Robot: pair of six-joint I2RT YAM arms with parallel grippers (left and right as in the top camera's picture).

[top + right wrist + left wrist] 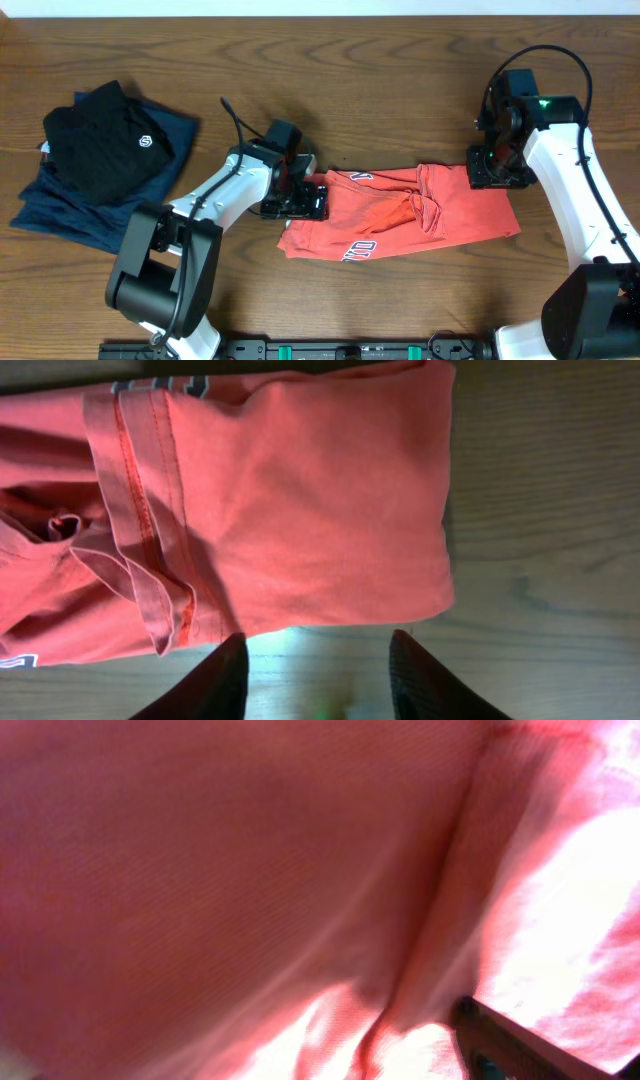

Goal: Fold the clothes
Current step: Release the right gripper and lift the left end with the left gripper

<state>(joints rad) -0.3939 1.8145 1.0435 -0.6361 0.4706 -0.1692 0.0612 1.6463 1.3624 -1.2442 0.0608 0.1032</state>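
The coral-red T-shirt [400,215] lies in a crumpled strip across the middle of the table, with printed lettering at its front edge [358,250]. My left gripper [305,197] is low at the shirt's left end. The left wrist view is filled with red fabric [250,870]; only one dark finger [500,1045] shows, far to the right, so the jaws look open. My right gripper [497,170] is at the shirt's far right corner. In the right wrist view its fingers [318,670] are open and empty over bare wood, just off the shirt's edge [300,500].
A black garment with a small white logo [105,145] lies on a folded navy garment [60,210] at the left of the wooden table [380,80]. Bare wood lies behind and in front of the shirt.
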